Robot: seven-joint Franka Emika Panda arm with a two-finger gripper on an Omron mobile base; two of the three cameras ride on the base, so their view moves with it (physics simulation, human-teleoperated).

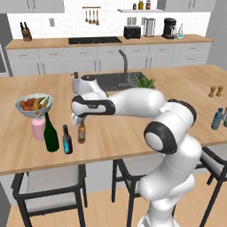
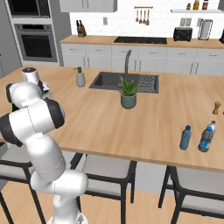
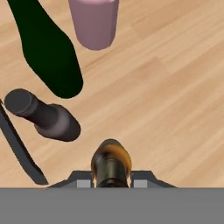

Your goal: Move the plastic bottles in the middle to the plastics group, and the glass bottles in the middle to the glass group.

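Note:
My gripper reaches down over the left part of the island and is shut on the neck of the amber-brown glass bottle. In the hand view that amber bottle sits between the fingertips of the gripper. It is upright, and its base looks to be at counter level. The dark glass bottle with a blue label stands just left of it, beside the tall green wine bottle. The light-blue plastic bottle stands at the far right, next to a second small bottle.
A pink bottle and a fruit bowl stand behind the wine bottle. A sink, a potted plant and a soap dispenser sit mid-island. Stools line the near edge.

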